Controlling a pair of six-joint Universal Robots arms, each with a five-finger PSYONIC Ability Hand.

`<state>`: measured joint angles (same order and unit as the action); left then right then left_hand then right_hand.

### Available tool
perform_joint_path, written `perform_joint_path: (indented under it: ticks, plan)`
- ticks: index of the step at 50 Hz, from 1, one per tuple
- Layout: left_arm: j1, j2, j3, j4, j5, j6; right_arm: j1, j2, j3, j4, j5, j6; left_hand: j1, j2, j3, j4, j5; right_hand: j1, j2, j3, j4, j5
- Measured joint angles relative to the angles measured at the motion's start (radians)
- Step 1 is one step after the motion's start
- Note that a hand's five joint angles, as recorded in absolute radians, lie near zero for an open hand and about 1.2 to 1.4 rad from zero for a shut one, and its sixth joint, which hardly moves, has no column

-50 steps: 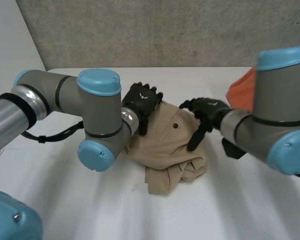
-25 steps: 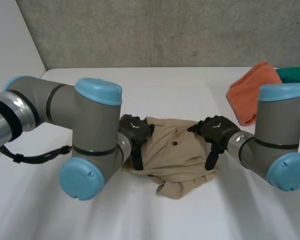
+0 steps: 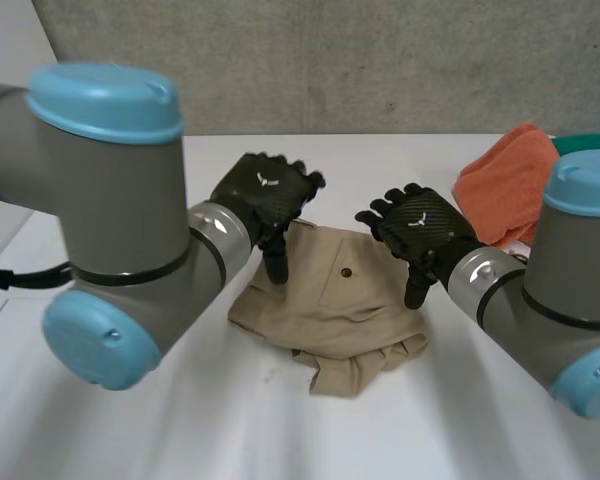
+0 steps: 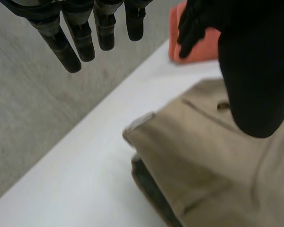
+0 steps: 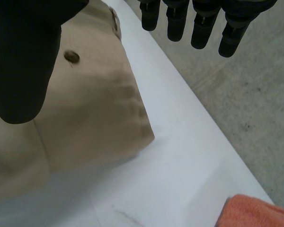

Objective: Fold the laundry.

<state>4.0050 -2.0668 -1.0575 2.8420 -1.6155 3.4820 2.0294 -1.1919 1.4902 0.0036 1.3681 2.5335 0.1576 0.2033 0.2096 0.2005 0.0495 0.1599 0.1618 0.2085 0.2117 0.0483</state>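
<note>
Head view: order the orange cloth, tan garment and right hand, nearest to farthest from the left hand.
1. tan garment, under the thumb of the left hand.
2. right hand, across the garment.
3. orange cloth, farther right, beyond the right hand.

Tan garment (image 3: 335,310), orange cloth (image 3: 505,190)

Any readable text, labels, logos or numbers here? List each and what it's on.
No readable text.
Left hand, back: small white mark, too small to read.
Right hand, back: same, too small to read.
Beige garment, orange cloth: no print visible.
</note>
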Motion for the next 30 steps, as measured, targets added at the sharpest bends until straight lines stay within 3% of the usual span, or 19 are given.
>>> perform_joint_path:
  ticks: [7, 14, 23, 30]
  plan:
    - [0.002, 0.080, -0.017, 0.020, 0.108, -0.053, 0.037, -0.086, 0.098, -0.015, 0.010, 0.035, 0.000, 0.000, 0.000, 0.000, 0.000, 0.000, 0.000, 0.000, 0.000, 0.000]
    - [0.003, 0.145, -0.049, 0.054, 0.299, -0.149, 0.071, -0.152, 0.267, -0.107, 0.034, 0.116, 0.000, 0.000, 0.000, 0.000, 0.000, 0.000, 0.000, 0.000, 0.000, 0.000]
    - [-0.001, 0.169, -0.090, 0.094, 0.463, -0.217, 0.101, -0.153, 0.476, -0.411, 0.123, 0.180, 0.000, 0.000, 0.000, 0.000, 0.000, 0.000, 0.000, 0.000, 0.000, 0.000]
    - [-0.015, 0.159, -0.106, 0.100, 0.523, -0.232, 0.138, -0.108, 0.547, -0.609, 0.175, 0.185, 0.000, 0.000, 0.000, 0.000, 0.000, 0.000, 0.000, 0.000, 0.000, 0.000]
